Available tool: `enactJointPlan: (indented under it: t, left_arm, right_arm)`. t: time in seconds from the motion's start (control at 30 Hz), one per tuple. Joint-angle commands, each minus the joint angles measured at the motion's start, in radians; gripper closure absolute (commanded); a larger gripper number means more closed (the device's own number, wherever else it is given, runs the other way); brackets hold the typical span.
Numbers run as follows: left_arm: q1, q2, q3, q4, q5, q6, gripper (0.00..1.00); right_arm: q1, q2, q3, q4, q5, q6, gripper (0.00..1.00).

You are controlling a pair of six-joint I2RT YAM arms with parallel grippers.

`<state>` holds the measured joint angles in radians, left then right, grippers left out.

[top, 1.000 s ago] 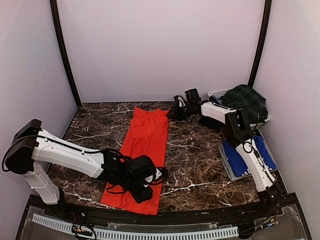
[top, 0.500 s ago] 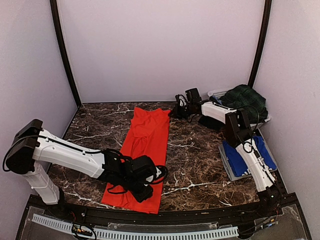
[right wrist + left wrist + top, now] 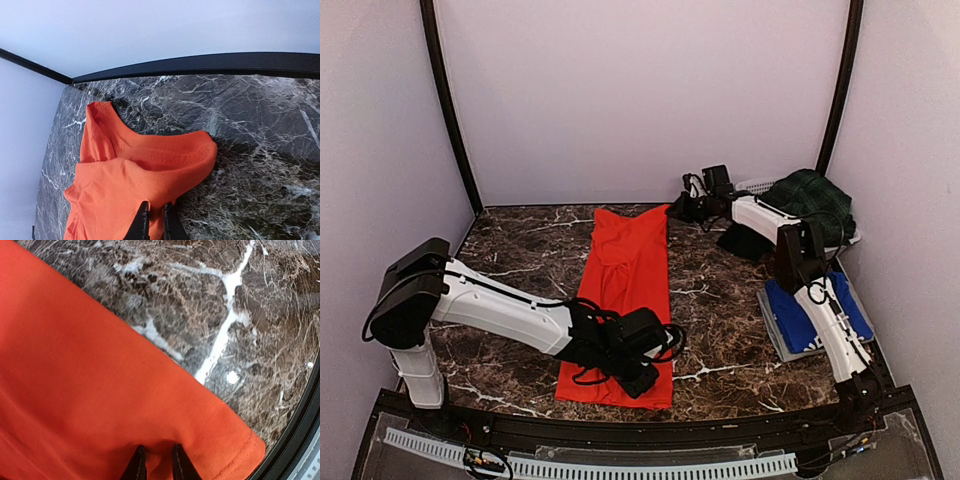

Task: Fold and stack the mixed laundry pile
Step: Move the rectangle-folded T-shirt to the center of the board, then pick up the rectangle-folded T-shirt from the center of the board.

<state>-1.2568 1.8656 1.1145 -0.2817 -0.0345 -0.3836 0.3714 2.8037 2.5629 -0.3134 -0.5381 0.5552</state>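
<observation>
Just now, in the top view, the red-orange T-shirt (image 3: 625, 285), a long strip running 12 to 6 o'clock, has slid toward 3 o'clock. The left gripper (image 3: 642, 380) is at its 6 o'clock hem and the right gripper (image 3: 680, 210) at its 12 o'clock end. The left wrist view shows jaws part open, on the cloth near the hem. The right wrist view shows jaws slightly open at the collar-end cloth. Both arms seem to be dragging it straight, ready for the next fold.
</observation>
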Motion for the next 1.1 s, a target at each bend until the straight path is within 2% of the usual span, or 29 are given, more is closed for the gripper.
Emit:
enactJointPlan:
  t: [0.0, 0.07, 0.23, 0.4, 0.6, 0.73, 0.9, 1.07]
  left_arm:
    - [-0.003, 0.073, 0.055, -0.026, 0.031, 0.026, 0.82]
    - [-0.003, 0.090, 0.091, -0.027, 0.032, 0.034, 0.82]
    - [-0.003, 0.104, 0.169, -0.057, 0.031, 0.045, 0.80]
    - [-0.005, 0.073, 0.262, -0.123, 0.056, 0.063, 0.74]
    - [-0.005, -0.075, 0.230, -0.128, 0.063, 0.056, 0.64]
    - [0.061, -0.228, 0.065, -0.085, 0.066, -0.089, 0.63]
    - [0.193, -0.480, -0.228, -0.056, 0.100, -0.340, 0.63]
    - [0.227, -0.659, -0.417, -0.138, 0.107, -0.494, 0.64]
  right_arm:
    - [-0.018, -0.001, 0.029, 0.039, 0.006, 0.007, 0.85]
    - [-0.023, -0.030, 0.011, 0.036, 0.007, 0.000, 0.70]
    - [-0.037, -0.158, -0.104, 0.041, 0.001, -0.030, 0.52]
    - [-0.042, -0.303, -0.253, 0.021, -0.027, -0.077, 0.48]
    - [-0.040, -0.556, -0.586, 0.072, -0.099, -0.092, 0.50]
    - [-0.016, -0.796, -0.950, 0.166, -0.136, -0.073, 0.52]
    - [0.081, -1.057, -1.296, 0.109, -0.117, -0.122, 0.54]
    - [0.174, -1.229, -1.611, 0.085, -0.108, -0.080, 0.58]
